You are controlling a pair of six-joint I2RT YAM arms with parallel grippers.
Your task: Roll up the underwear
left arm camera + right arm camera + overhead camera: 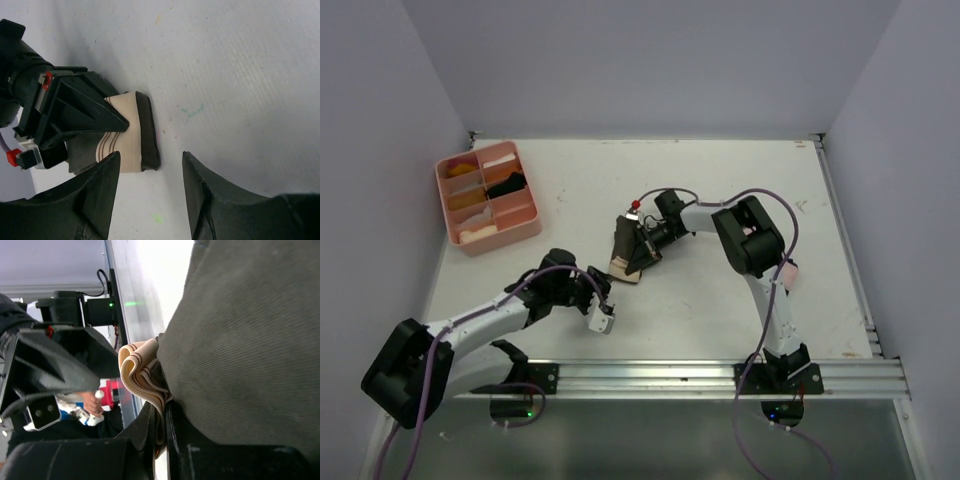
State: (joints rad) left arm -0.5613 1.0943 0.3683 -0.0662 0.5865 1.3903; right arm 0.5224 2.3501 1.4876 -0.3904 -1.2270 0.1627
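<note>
findings, your station, this moment.

1. right gripper point(638, 246): your right arm reaches in over the middle of the table point(720, 180). its claw is pressed together on the pale beige waistband of the dark underwear point(125, 120). your right wrist view shows folds of that cloth, with thin dark lines, running down into the narrow slit between the two fingers.

2. dark olive underwear point(240, 340): its dark cloth lies bunched against its pale waistband and fills most of the right wrist view. it sits too close to the lens to judge, so i cannot tell whether it is also caught in the pinch.

3. bundle position: the underwear sits as one small bundle at the right claw's tip, near the table's centre. the lower edge rests on the surface. in your left wrist view a dark band runs along the pale cloth's outer edge.

4. left gripper point(602, 312): its claw stands apart. its fingers point(100, 195) frame bare table, with the bundle just beyond their tips and not touched.

5. pink compartment tray point(503, 241): it sits at the far left of the table, well apart from the bundle. small items lie in its sections.
</note>
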